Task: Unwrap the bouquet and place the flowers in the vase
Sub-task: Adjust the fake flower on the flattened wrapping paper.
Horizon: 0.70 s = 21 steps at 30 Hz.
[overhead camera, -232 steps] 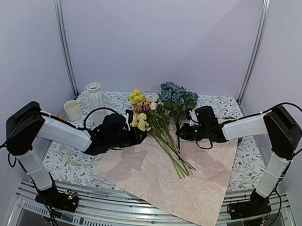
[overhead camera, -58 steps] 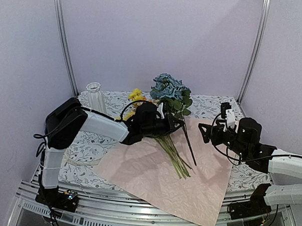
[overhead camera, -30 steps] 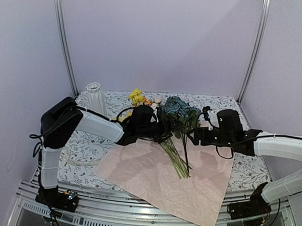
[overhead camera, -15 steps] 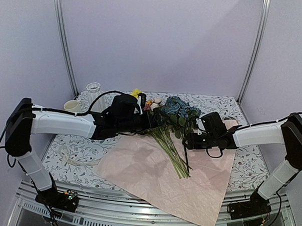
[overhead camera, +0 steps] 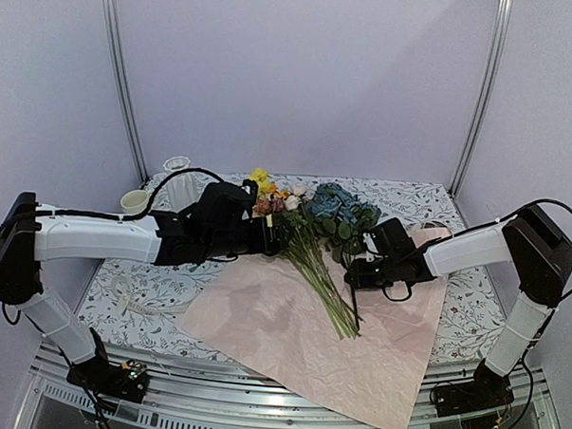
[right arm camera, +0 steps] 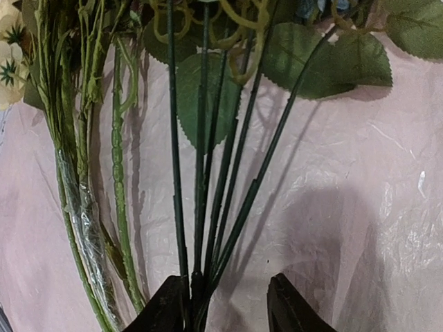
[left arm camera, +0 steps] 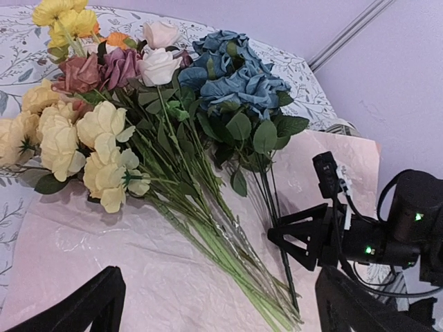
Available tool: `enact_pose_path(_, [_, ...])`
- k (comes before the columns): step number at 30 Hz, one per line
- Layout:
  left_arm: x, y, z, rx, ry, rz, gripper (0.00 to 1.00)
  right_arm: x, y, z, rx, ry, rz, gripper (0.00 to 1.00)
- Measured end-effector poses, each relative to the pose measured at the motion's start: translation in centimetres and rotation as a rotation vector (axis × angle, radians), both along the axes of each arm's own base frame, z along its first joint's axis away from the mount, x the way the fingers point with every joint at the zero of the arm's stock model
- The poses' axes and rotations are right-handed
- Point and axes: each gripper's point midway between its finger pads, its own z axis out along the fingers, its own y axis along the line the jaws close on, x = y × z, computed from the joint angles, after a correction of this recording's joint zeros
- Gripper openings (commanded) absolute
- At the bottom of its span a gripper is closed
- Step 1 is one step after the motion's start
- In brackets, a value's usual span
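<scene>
**Top external view: bouquet lying open on the counter, both end effectors at the flowers**

1. Bouquet [overhead camera: 309, 236]. Lay unwrapped at mid-frame. The blooms pointed toward the top of the picture and the green stems fanned down and to the right. Yellow, cream, pink and orange heads sat on the left of the bunch, and the blue-teal cluster [overhead camera: 338, 206] on its right.
2. Wrapping paper [overhead camera: 299, 353]. Pale pink and crinkled, spread flat under the stems. One corner overhung the near edge at lower centre-right.
3. Vase [overhead camera: 178, 164]. White and upright at the upper left of the counter [overhead camera: 420, 197]. Only its rim and neck showed above the left arm.
4. Mug [overhead camera: 135, 202]. Cream, to the left of the vase and apart from it.
5. Left end effector [left arm camera: 218, 294]. In the left wrist view its fingers stood spread wide at the two lower corners of the frame. It was released and gripped nothing, with the paper below it and the cream blooms toward upper left. From above it sat just left of the flower heads.
6. Right end effector [right arm camera: 227, 287]. In the right wrist view the dark stems [right arm camera: 208, 173] of the blue-teal cluster ran down between its fingers. They were bunched against the finger at frame left, with bare paper showing before the other finger. It was half-closed around them and not clenched.
</scene>
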Motion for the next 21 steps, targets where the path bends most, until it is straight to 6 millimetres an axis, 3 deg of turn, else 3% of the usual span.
enact_pose_path(5, [-0.4,0.7,0.0,0.019,-0.016,-0.008,0.98,0.4,0.2,0.2,0.002,-0.006,-0.001,0.11])
enact_pose_path(8, [-0.5,1.1,0.0,0.027,-0.025,-0.004,0.98,0.7,0.2,0.5,-0.004,-0.015,-0.009,0.05])
enact_pose_path(13, [-0.5,1.2,0.1,0.041,-0.038,-0.007,0.98,1.1,-0.6,0.9,-0.044,-0.030,-0.018,0.03])
enact_pose_path(21, [-0.6,1.4,1.5,0.042,-0.078,-0.024,0.97,1.9,-2.6,3.1,-0.077,-0.079,-0.043,0.04])
